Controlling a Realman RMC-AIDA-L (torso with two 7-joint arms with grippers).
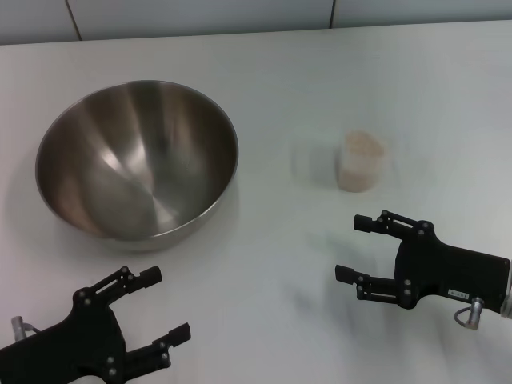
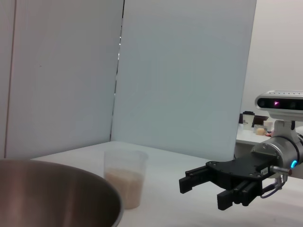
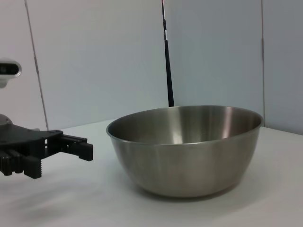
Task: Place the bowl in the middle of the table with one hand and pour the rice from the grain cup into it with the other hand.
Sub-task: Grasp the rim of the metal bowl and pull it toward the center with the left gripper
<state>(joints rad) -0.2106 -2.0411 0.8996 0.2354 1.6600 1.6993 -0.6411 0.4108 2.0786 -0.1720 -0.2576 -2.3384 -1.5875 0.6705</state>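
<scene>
Left gripper point(image 1: 157, 306) spread wide, steel bowl point(image 1: 137, 159) just ahead. Right gripper point(image 1: 357, 249) spread wide, grain cup point(image 1: 360, 161) of rice point(image 1: 362, 142) just beyond

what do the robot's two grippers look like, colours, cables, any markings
Both the left gripper and the right gripper are matte black two-finger claws with blocky ribbed fingertips, linkage bars and visible round pivot screws. The right one carries a small white label on its body and a thin looped cable at a silver wrist. From the left wrist view its wrist is silver-grey with a small blue light.
</scene>
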